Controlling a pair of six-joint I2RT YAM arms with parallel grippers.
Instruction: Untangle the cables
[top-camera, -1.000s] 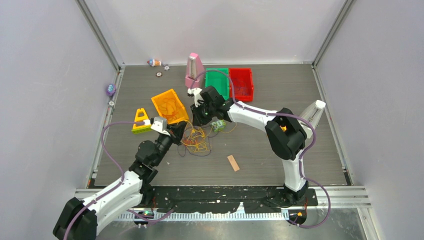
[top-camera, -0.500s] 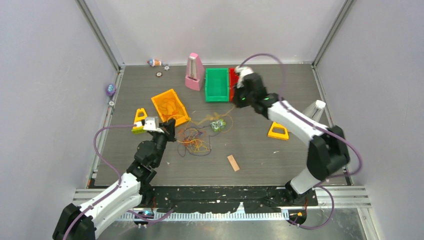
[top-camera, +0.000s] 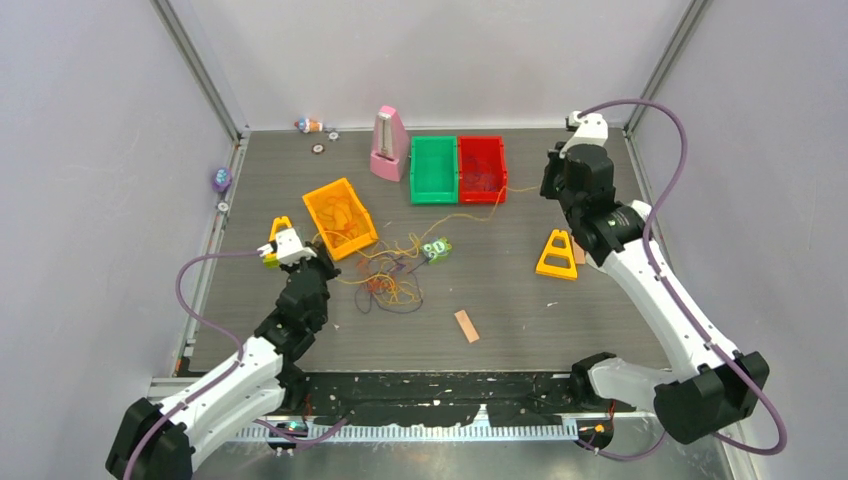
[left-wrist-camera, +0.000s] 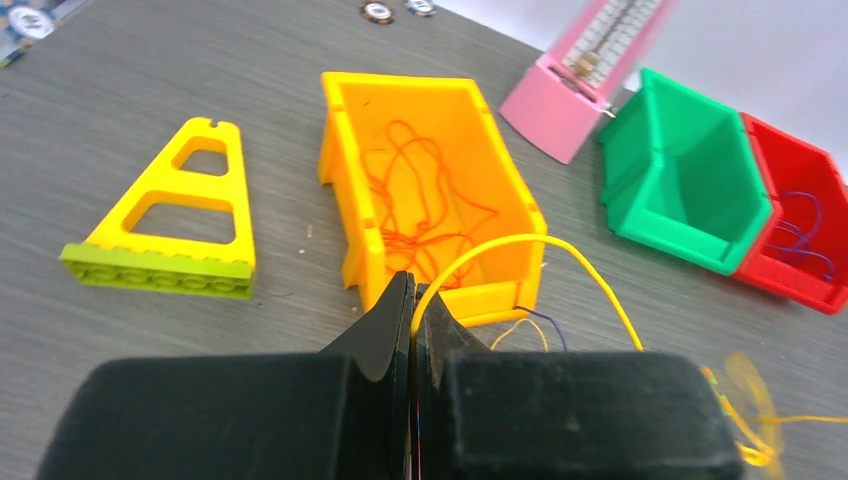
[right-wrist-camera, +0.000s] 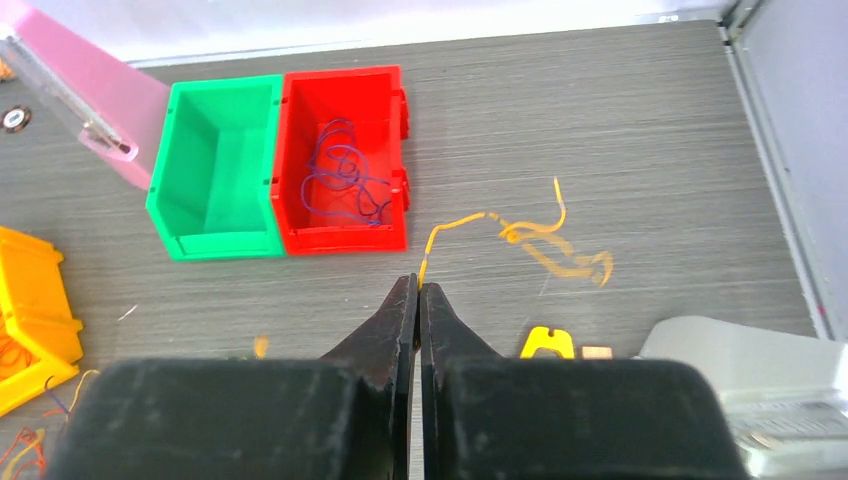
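Two claws are pinching shut, each on a single strand. The left claw (left-wrist-camera: 412, 292) is squeezing its fingers together on a yellow cable (left-wrist-camera: 505, 243), which is arching up from between the tips and off to that claw's right. Just ahead of it an orange bin (left-wrist-camera: 350, 180) is sitting with an orange cable (left-wrist-camera: 425, 195) coiling inside. A yellow triangle frame (left-wrist-camera: 165, 215) is lying ahead to the left. A pink metronome (left-wrist-camera: 585, 75), a green bin (left-wrist-camera: 690, 170) and a red bin (left-wrist-camera: 800, 235) are standing farther ahead to the right.

The right claw (right-wrist-camera: 418, 288) is likewise clamping on an amber cable (right-wrist-camera: 455, 222), which is running ahead and right of the tips, its far part smearing into blur. Ahead and left of this claw, the red bin is holding a purple cable (right-wrist-camera: 340, 185); the left wrist view is showing it only in part.

The overhead view is showing what the wrist cameras are barely catching. The rest of the cables (top-camera: 390, 280) are lying in a loose knot on the counter (top-camera: 560, 320), just beside the left claw and well apart from the right claw. A thin amber line is running from the knot past the red bin towards the right claw. A small green toy (top-camera: 435, 248) is sitting at the knot's edge.
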